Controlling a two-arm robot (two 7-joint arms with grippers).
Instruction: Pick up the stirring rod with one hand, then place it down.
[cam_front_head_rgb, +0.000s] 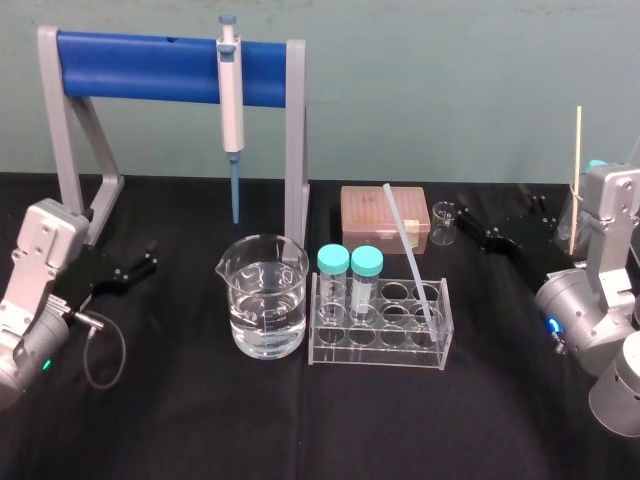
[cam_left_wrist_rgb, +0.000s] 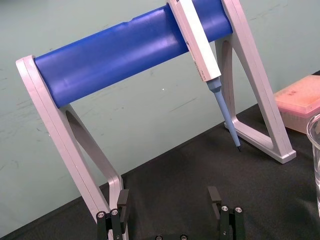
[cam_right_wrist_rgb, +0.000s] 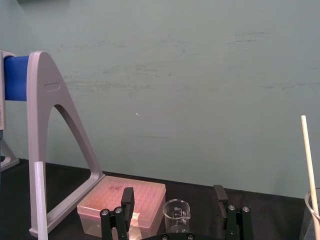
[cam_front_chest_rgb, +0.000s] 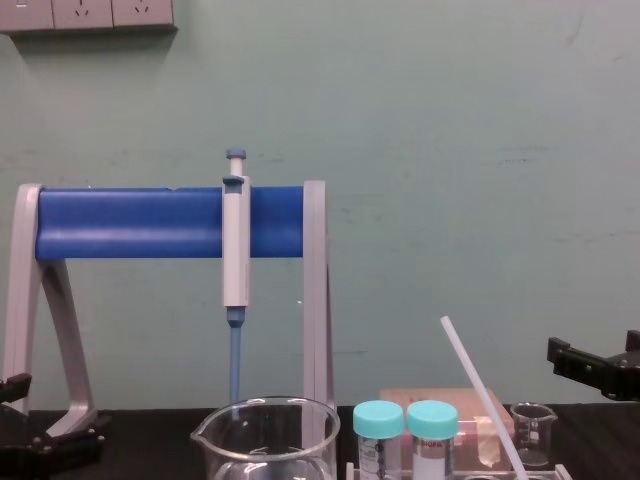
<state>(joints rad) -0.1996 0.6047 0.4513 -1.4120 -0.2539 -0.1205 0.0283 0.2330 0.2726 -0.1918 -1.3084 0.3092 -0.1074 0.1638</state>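
The stirring rod (cam_front_head_rgb: 408, 250) is a long translucent-white rod leaning in the clear tube rack (cam_front_head_rgb: 380, 345), its top tilted back and left over the pink box; it also rises in the chest view (cam_front_chest_rgb: 480, 390). My right gripper (cam_front_head_rgb: 478, 228) hovers low at the back right, just right of the small beaker (cam_front_head_rgb: 443, 222), well behind and right of the rod. Its fingers (cam_right_wrist_rgb: 127, 197) stand open with nothing between them, and the small beaker (cam_right_wrist_rgb: 177, 215) sits beyond them. My left gripper (cam_front_head_rgb: 135, 265) rests open at the far left, by the stand's foot.
A grey stand with a blue bar (cam_front_head_rgb: 170, 65) holds a pipette (cam_front_head_rgb: 231, 100). A large beaker of water (cam_front_head_rgb: 265, 295) stands left of the rack, which holds two teal-capped tubes (cam_front_head_rgb: 350, 265). A pink tip box (cam_front_head_rgb: 385, 220) sits behind. A thin cream stick (cam_front_head_rgb: 576, 180) stands at far right.
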